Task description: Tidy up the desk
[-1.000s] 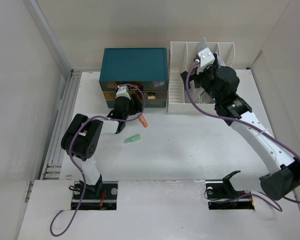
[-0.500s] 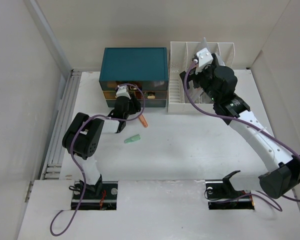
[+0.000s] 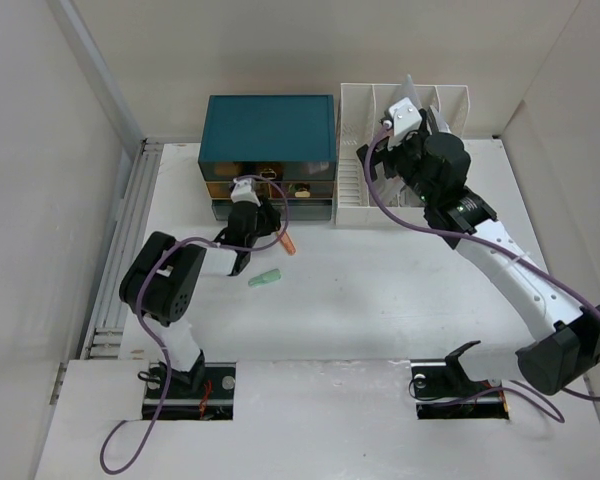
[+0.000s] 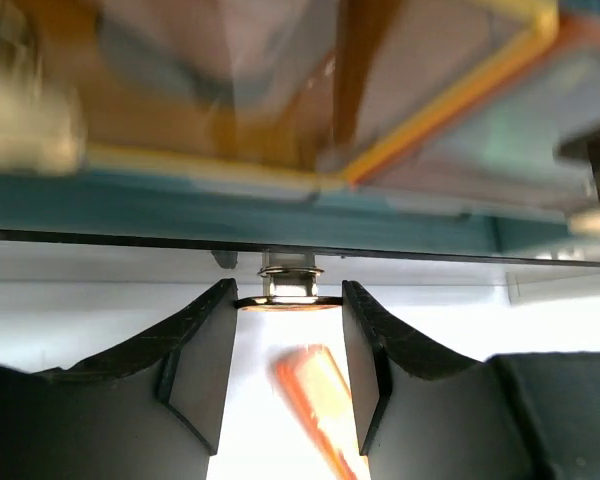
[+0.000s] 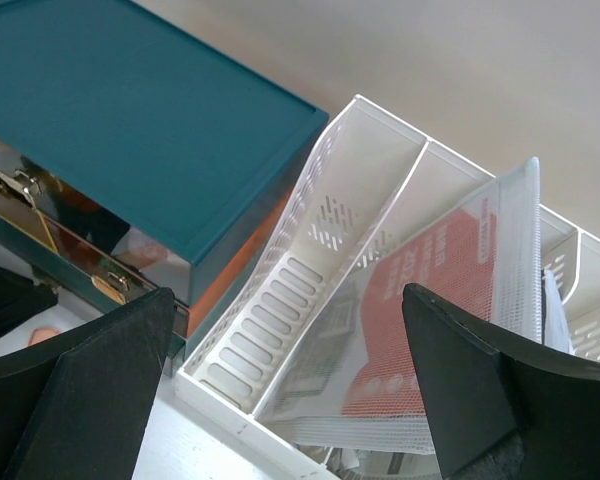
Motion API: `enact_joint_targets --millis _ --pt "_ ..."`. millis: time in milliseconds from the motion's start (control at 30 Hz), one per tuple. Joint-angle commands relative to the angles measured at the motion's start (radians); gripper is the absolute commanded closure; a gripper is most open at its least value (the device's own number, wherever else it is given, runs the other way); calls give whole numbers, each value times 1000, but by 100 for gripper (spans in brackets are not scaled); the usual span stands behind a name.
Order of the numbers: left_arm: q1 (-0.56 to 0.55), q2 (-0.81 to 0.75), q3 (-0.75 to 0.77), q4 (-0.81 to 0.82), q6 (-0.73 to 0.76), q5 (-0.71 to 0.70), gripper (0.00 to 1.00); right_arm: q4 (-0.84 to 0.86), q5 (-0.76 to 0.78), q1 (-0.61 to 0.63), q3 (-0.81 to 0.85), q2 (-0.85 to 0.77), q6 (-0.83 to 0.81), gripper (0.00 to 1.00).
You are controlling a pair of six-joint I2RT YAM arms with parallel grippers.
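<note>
The desk (image 3: 380, 300) is the white tabletop. At its back stands a teal drawer box (image 3: 268, 128) with see-through drawers. My left gripper (image 3: 250, 206) is at the lower drawers, shut on a small gold drawer handle (image 4: 289, 296) that sits between the fingertips (image 4: 212, 310). An orange item (image 3: 288, 242) lies on the desk just below that gripper, blurred in the left wrist view (image 4: 315, 400). A green item (image 3: 265, 278) lies nearer the front. My right gripper (image 5: 288, 300) hangs open above the white file rack (image 5: 235, 420), holding nothing.
The file rack (image 3: 352, 190) stands right of the drawer box and holds a red and white mesh pouch (image 5: 450, 290). White walls close in the desk at left, back and right. Purple cables loop off both arms.
The left jaws have closed in on the drawer handle, and the left wrist has shifted slightly toward the near edge. The right arm has drifted a little to the left, still open.
</note>
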Motion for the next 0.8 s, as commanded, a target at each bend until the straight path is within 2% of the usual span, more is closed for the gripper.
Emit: enact_joint_targets --millis 0,767 --pt "-28 -87 -74 -2 -41 -17 63 58 -23 -1 -2 1 12 0" --pt "-178 -334 -354 -2 -135 -129 64 58 -69 -1 -2 20 30 0"
